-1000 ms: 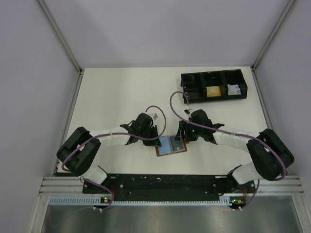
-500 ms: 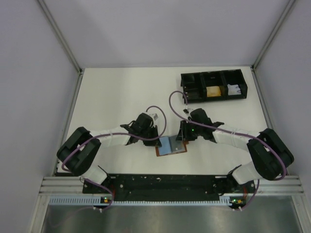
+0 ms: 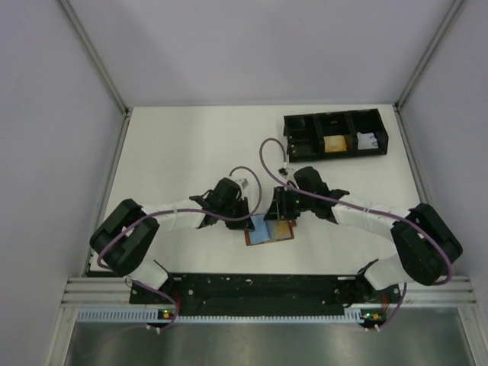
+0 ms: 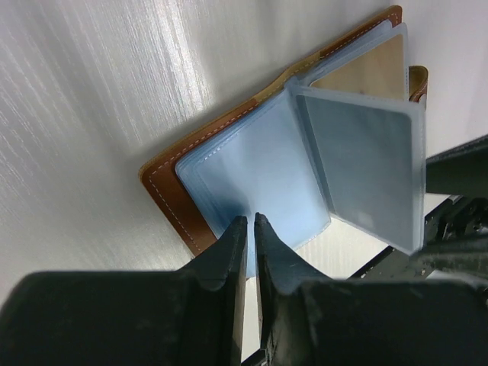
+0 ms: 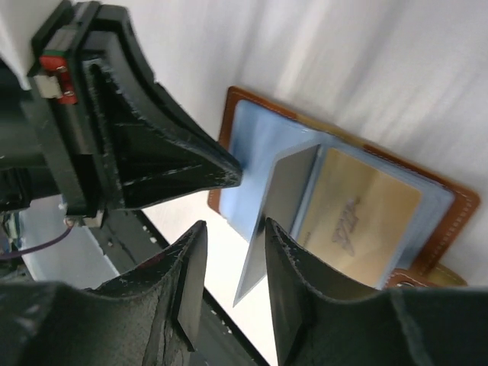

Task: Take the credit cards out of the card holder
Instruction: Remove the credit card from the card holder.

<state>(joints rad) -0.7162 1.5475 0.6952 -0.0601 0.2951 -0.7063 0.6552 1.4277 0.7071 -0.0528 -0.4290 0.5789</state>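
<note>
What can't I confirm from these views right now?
- Upright sleeve: frosted plastic hides whether a card is inside, both wrist views.
- Gold card: print blurred, right wrist view.
- Card holder: sleeve count unclear, stacked pages overlap, left wrist view.
- Black tray: contents too small, top view.

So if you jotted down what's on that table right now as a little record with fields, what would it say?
Card holder: brown, lying open on the white table, clear blue sleeves fanned out
Left gripper: fingers together, tips on the holder's left-hand sleeve
Right gripper: open, one raised sleeve standing between its fingers
Card seen: a gold card, still in a right-hand sleeve
Black tray: far right of the table, apart from the holder
</note>
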